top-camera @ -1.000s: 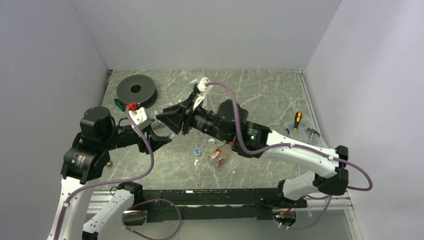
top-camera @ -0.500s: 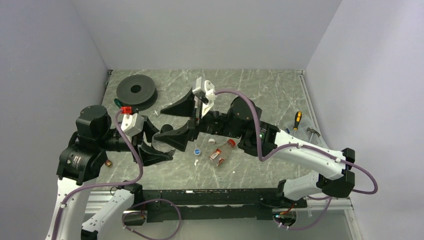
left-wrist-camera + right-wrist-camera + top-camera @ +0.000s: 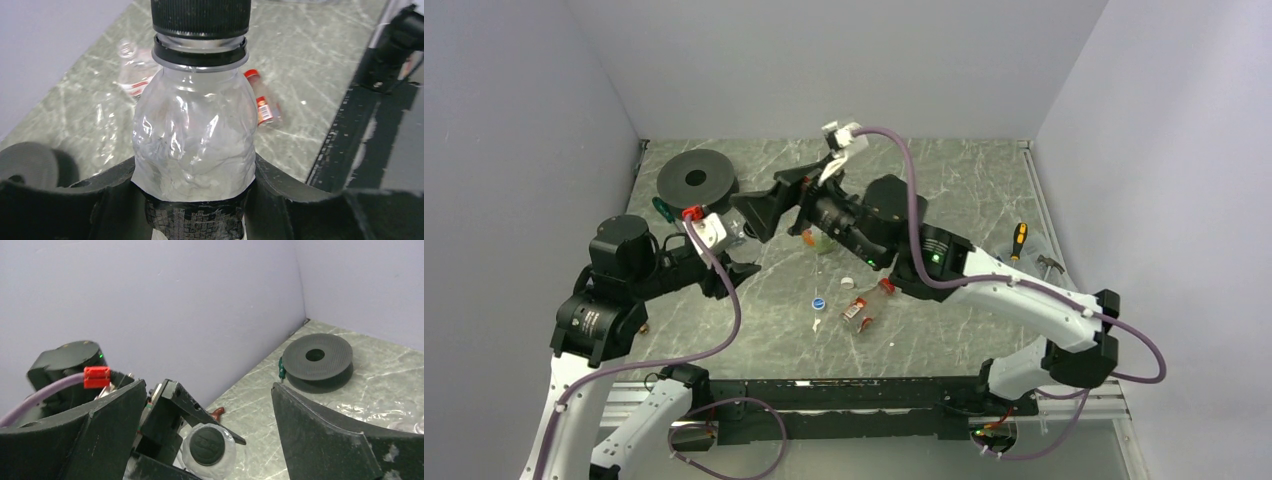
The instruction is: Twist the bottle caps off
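Note:
My left gripper (image 3: 195,200) is shut on the body of a small clear bottle (image 3: 192,140), which it holds off the table. A black cap (image 3: 200,17) sits on the bottle's neck. From the right wrist this black cap (image 3: 206,444) shows end-on, between and beyond the wide-open fingers of my right gripper (image 3: 209,388), which touch nothing. From above, the right gripper (image 3: 771,200) hovers just past the left gripper (image 3: 729,255). A red-capped, red-labelled bottle (image 3: 867,305) lies on the table. Near it lie a blue cap (image 3: 820,302) and a white cap (image 3: 848,283).
A large black disc with a hole (image 3: 697,180) sits at the back left, with a green-handled tool (image 3: 662,208) beside it. A green-and-orange bottle (image 3: 819,240) is partly hidden under the right arm. A screwdriver (image 3: 1017,240) lies at the right edge. An uncapped clear bottle (image 3: 132,70) lies beyond.
My right gripper went from mostly closed to wide open and moved toward the back. The left gripper has kept hold of the bottle and swung it toward the back.

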`<state>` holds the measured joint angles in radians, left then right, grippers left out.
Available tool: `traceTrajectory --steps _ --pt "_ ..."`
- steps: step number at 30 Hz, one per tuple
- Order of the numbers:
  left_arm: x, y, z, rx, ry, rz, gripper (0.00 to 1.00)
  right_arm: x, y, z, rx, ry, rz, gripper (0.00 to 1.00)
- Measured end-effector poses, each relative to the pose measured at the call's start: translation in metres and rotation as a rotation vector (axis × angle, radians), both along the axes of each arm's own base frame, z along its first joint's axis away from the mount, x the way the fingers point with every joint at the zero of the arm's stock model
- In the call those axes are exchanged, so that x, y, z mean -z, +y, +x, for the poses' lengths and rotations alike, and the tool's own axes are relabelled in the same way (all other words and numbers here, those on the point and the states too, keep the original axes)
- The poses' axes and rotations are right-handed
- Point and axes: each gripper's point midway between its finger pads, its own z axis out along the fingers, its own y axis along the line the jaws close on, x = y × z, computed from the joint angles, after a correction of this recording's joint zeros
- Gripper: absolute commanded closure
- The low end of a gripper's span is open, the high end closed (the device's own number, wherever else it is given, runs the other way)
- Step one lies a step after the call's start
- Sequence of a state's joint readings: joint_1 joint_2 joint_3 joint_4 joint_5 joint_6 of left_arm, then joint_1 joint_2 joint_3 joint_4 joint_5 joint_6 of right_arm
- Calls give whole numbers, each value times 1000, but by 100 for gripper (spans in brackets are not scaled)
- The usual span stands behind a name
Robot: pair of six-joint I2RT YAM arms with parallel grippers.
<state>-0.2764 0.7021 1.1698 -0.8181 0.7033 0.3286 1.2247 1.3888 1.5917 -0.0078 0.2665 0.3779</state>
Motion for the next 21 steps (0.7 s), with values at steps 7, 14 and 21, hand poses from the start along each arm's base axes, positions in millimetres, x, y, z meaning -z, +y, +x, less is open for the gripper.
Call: traceTrajectory --steps 7,14,21 --pt "-1 14 19 -112 -47 41 76 35 36 20 42 104 -108 32" --pt "1 20 23 -147 -62 54 76 62 46 21 42 165 -155 60" --pt "3 20 23 -151 -59 57 77 61 49 16 27 178 -139 86"
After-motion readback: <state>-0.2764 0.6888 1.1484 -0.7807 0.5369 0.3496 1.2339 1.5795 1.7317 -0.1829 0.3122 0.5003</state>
